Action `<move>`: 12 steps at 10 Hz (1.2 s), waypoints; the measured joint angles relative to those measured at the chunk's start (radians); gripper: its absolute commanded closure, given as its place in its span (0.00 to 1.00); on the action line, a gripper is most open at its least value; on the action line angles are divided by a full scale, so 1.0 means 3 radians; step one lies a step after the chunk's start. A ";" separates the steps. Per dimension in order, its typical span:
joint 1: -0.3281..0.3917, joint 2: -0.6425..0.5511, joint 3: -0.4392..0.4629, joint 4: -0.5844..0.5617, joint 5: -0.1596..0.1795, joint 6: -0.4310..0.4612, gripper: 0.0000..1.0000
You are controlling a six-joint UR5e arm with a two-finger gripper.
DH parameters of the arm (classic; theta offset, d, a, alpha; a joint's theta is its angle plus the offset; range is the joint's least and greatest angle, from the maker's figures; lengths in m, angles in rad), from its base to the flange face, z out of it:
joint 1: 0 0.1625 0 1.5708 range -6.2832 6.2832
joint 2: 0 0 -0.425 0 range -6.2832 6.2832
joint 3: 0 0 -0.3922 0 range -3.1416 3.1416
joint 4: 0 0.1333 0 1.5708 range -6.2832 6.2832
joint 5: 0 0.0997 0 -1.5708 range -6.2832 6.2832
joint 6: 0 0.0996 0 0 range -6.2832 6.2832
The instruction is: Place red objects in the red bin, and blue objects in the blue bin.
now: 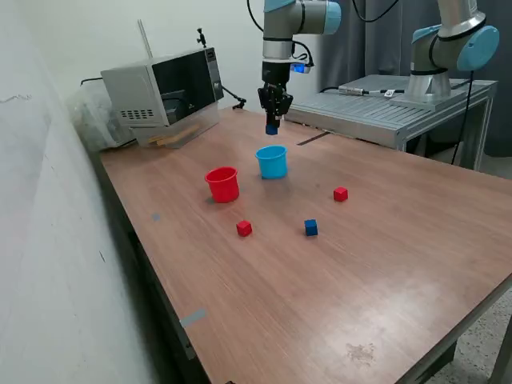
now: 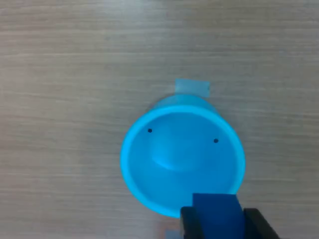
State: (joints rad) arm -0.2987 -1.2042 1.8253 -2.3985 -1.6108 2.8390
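- Blue on blue is what catches the eye from the exterior view: the gripper [image 1: 272,126] hangs well above the blue cup [image 1: 272,162], pinching a dark blue cube [image 1: 272,127] between its fingers, narrow around it.
- Taking that cup as the landmark, the red cup [image 1: 222,184] stands just beside it toward the exterior view's left and a little nearer the camera.
- A second dark blue cube [image 1: 310,228] lies loose on the wooden table [image 1: 384,264], well in front of the blue cup; one red cube [image 1: 244,229] sits to the exterior view's left of it, the other red cube [image 1: 341,194] off to the right of the cup.
- Behind the blue cup a microwave [image 1: 164,92] sits at the table's back edge, and a second arm's base [image 1: 436,56] stands on a metal bench, idle by the look of it.
- In the wrist view the held cube [image 2: 218,215] shows square between two black fingertips [image 2: 189,224], with the cup's open mouth [image 2: 182,159] spread under it.
- The cup's floor looks bare apart from two dark specks; I can't say what they are.
- The relation that matters: the cube seems to sit over the cup's rim, not dead centre, though the camera is offset from the fingers, so that may mislead. From the side it looks plumb above the mouth.
- My guess is a straight drop, or a short descent first, would land it inside.
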 measured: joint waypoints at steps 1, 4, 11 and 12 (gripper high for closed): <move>-0.0011 0.0000 0.0001 -0.0002 0.0000 -0.0001 0.00; -0.0056 -0.0003 0.0004 -0.0013 -0.0011 -0.0003 0.00; 0.0215 -0.0750 0.0046 0.0442 -0.0014 0.0039 0.00; 0.0390 -0.0979 0.0051 0.0690 -0.0014 0.0078 0.00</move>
State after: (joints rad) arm -0.1817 -1.4978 1.8406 -2.1917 -1.6150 2.8625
